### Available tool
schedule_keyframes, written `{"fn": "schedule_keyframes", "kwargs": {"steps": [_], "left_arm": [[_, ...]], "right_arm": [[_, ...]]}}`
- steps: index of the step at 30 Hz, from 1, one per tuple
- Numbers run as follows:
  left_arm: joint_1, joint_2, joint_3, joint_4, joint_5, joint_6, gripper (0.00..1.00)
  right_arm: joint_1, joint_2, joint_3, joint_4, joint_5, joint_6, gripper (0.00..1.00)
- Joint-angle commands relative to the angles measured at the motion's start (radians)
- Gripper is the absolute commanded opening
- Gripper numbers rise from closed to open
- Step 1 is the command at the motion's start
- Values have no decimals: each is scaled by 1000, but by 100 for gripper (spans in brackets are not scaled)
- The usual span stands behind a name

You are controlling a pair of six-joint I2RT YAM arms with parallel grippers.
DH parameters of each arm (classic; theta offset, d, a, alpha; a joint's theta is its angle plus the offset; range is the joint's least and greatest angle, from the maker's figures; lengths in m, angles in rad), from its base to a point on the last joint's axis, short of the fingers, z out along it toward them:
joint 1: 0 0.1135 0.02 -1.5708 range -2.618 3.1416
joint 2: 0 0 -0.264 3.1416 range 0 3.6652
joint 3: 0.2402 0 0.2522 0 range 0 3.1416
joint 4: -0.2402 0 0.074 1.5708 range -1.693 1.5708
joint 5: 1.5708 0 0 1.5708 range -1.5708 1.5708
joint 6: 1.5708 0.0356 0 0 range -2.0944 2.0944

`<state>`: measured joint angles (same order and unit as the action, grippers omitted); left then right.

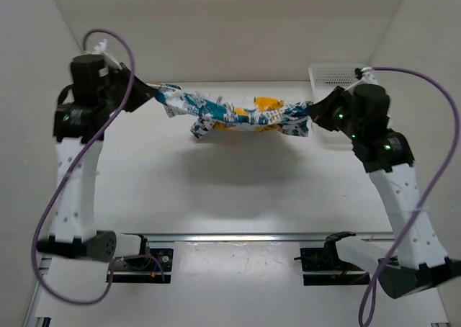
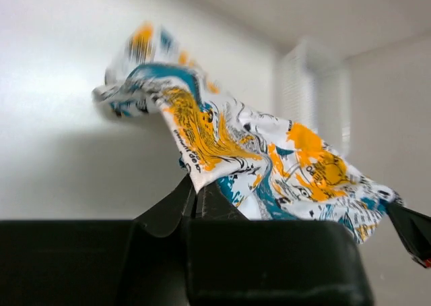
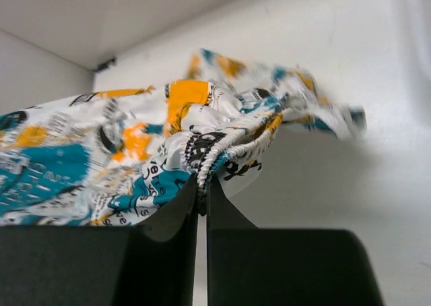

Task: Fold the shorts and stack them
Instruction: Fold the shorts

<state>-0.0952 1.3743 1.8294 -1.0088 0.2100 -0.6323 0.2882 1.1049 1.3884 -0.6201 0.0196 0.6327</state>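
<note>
The shorts (image 1: 238, 114), white with teal, orange and black print, hang bunched in the air between both grippers, above the table at the back. My left gripper (image 1: 153, 94) is shut on their left end; the left wrist view shows a fabric corner (image 2: 202, 164) pinched between the black fingers (image 2: 168, 208). My right gripper (image 1: 314, 112) is shut on their right end; the right wrist view shows the elastic waistband (image 3: 222, 151) clamped at the fingertips (image 3: 202, 185).
A white mesh basket (image 1: 333, 75) stands at the back right, just behind my right arm. White walls close in the table on the left, back and right. The shorts' shadow falls on the table (image 1: 230, 197) below them.
</note>
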Motion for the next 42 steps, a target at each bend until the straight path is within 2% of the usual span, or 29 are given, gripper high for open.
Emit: {"fn": "schedule_keyframes", "kwargs": {"steps": [1,7,16,21,24,27,28,32,34,37,38,40,41,42], "left_arm": [[-5,-179,105,-36,-9,17,10],[-5,-349,250,-1,-44,5,10],[-5,-380,596,-70,-126,14,10],[-5,-341,556,-79,-126,23,10],[-5,-295,431,-47,-112,48,10],[-5,-192,323,-33,-110,79,10],[-5,-164,294,-33,-110,79,10],[52,13,122,10,-37,141,10],[63,89,85,26,-32,164,10],[72,277,94,15,-66,213,10],[81,377,132,-5,-75,238,10],[81,474,185,-42,-110,249,10],[90,520,215,-60,-110,249,10],[100,610,291,-79,-124,259,10]], "right_arm": [[-3,-95,131,-142,3,-105,0],[-3,-224,323,-227,-43,-183,0],[-3,-316,512,-341,-129,-183,0],[-3,-327,496,-354,-78,-153,0],[-3,-315,395,-354,11,-153,0],[-3,-255,278,-317,71,-153,0],[-3,-243,192,-297,80,-153,0],[-3,-154,1,-152,117,-162,0],[-3,-73,-67,-90,154,-174,0],[-3,90,-127,25,190,-183,0],[-3,192,-127,63,191,-183,0],[-3,304,-77,94,201,-192,0],[-12,414,-45,94,201,-192,0],[-12,468,-11,105,201,-214,0]]}}
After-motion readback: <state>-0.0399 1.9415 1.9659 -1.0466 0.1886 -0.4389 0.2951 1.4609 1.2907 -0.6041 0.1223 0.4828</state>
